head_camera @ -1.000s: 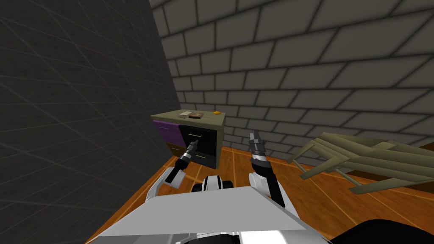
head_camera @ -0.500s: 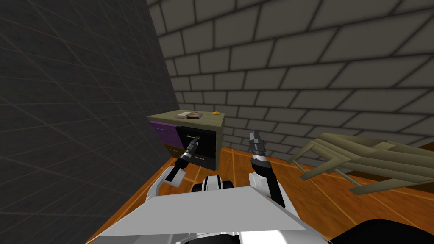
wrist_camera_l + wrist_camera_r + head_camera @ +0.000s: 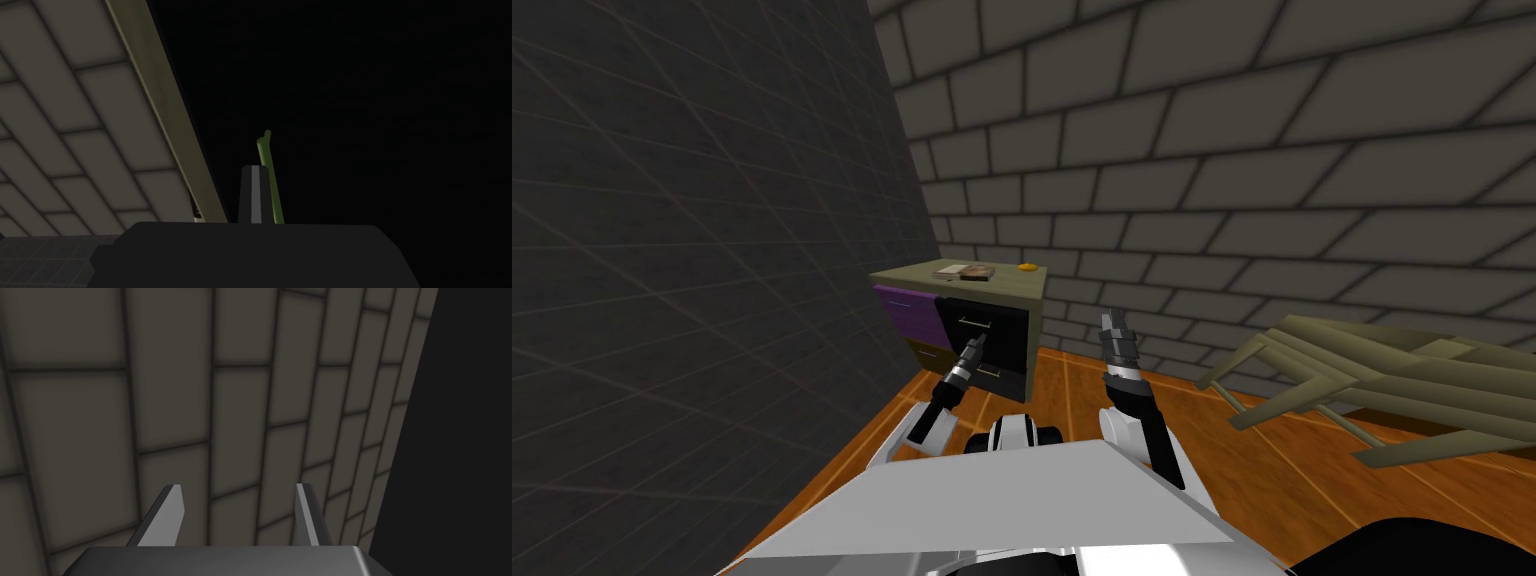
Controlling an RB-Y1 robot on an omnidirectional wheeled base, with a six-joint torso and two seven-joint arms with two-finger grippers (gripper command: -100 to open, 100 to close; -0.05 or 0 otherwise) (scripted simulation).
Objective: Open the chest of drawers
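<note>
The chest of drawers (image 3: 1002, 284) stands in the corner, with an olive top, a purple drawer (image 3: 904, 305) on its left half and black drawer fronts (image 3: 1009, 338) with thin bar handles on its right half. My left gripper (image 3: 978, 342) reaches to the black fronts, its tip between the upper and lower handles. In the left wrist view it (image 3: 262, 172) is shut on nothing, beside a thin green handle bar (image 3: 265, 147) in front of a black surface. My right gripper (image 3: 1112, 322) is raised to the right of the chest, open (image 3: 240, 498) and holding nothing.
A book (image 3: 962, 271) and a small orange object (image 3: 1028, 267) lie on the chest's top. A dark wall (image 3: 712, 250) runs close along the left and a brick wall (image 3: 1212, 180) stands behind. An olive slatted frame (image 3: 1392, 380) lies on the wooden floor (image 3: 1292, 470) to the right.
My left hand went up to the black drawer fronts, then drew back and down a little toward me. The head view shifted slightly. The right arm kept its place.
</note>
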